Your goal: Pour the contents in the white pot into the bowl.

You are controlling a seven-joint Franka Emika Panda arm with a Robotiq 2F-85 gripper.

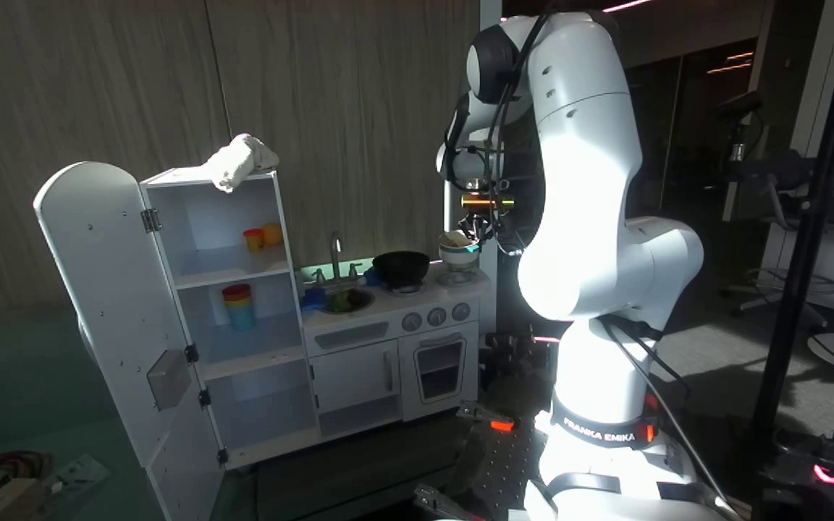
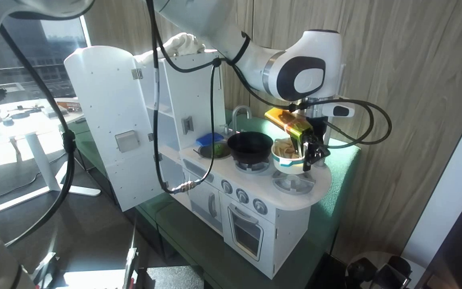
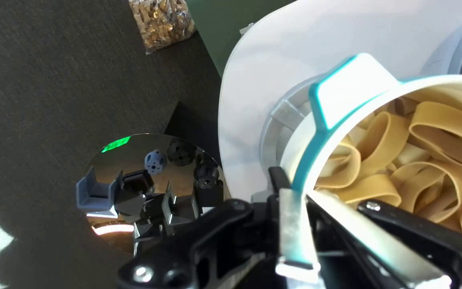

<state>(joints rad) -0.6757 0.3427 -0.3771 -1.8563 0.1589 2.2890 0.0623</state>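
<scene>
The white pot (image 2: 292,165) has a teal band and handle and holds pale tan ribbon-like loops (image 3: 391,160). My gripper (image 3: 304,196) is shut on the pot's rim, with one finger outside the wall and the other inside. The pot stays upright. In an exterior view much of the burner (image 2: 294,185) shows beneath it, so the pot looks slightly raised. The bowl (image 2: 250,147), black and round, sits on the neighbouring burner on the sink side; it also shows in an exterior view (image 1: 401,268). Its inside looks dark, and any contents cannot be made out.
Past the bowl lies the sink (image 1: 348,300) with a tall faucet (image 1: 335,253), a green item (image 2: 218,150) and a blue item (image 2: 209,139). An open-doored shelf cabinet (image 1: 279,217) holds cups, with a white cloth (image 1: 239,161) on top. Cables (image 2: 351,142) loop beside the wrist.
</scene>
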